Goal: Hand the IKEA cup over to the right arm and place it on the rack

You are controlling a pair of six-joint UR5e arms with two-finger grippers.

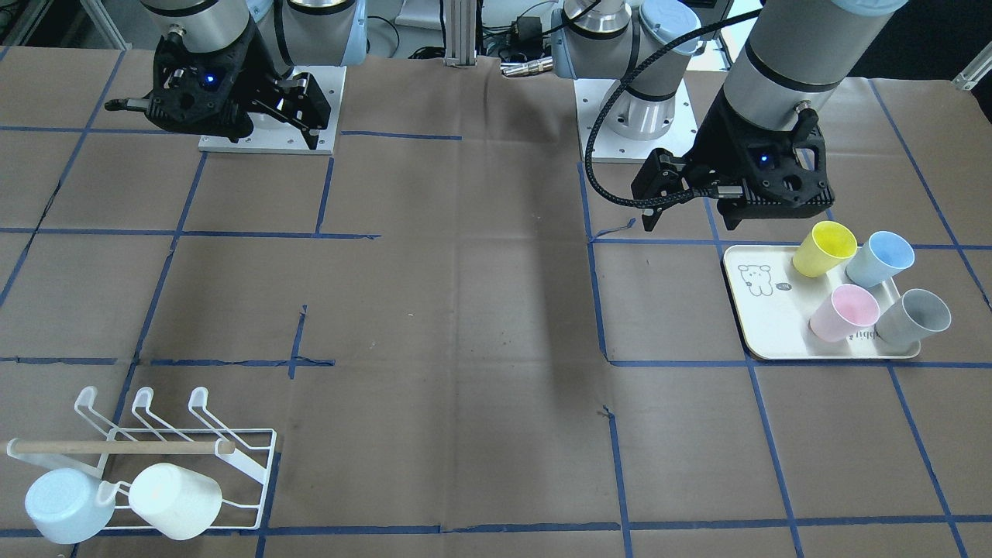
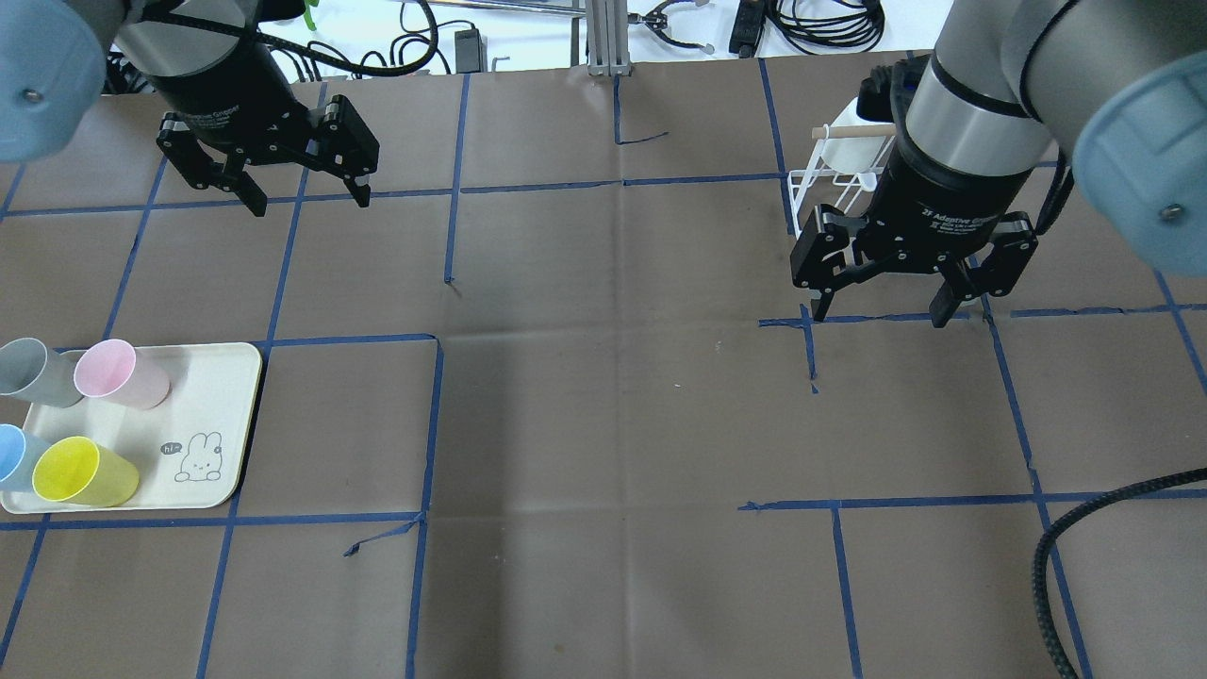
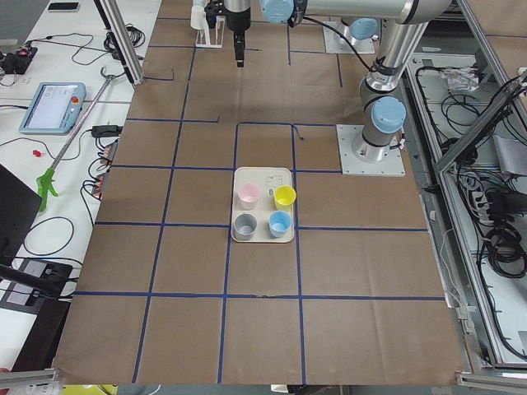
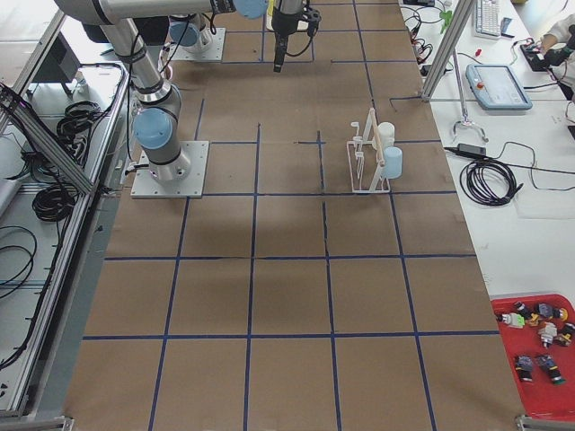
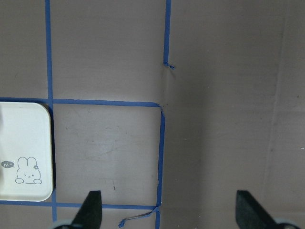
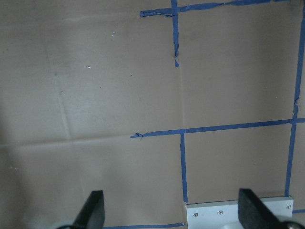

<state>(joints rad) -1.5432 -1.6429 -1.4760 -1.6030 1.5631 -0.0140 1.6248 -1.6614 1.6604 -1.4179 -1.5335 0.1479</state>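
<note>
Four plastic cups stand upright on a cream tray (image 1: 763, 325): yellow (image 1: 824, 248), blue (image 1: 878, 260), pink (image 1: 843, 312) and grey (image 1: 913, 318). My left gripper (image 1: 649, 198) hangs open and empty above the table, beside the tray's robot-side corner; it also shows in the overhead view (image 2: 309, 200). My right gripper (image 2: 879, 314) is open and empty, above the table on the near side of the white wire rack (image 2: 834, 179). The rack (image 1: 232, 457) holds a light blue cup (image 1: 66, 504) and a white cup (image 1: 174, 500) under its wooden dowel (image 1: 116, 447).
Brown paper with blue tape lines covers the table. The arms' white base plates (image 1: 267, 139) stand at the robot's side. A black braided cable (image 1: 604, 170) loops by the left wrist. The tray's corner shows in the left wrist view (image 5: 24, 157).
</note>
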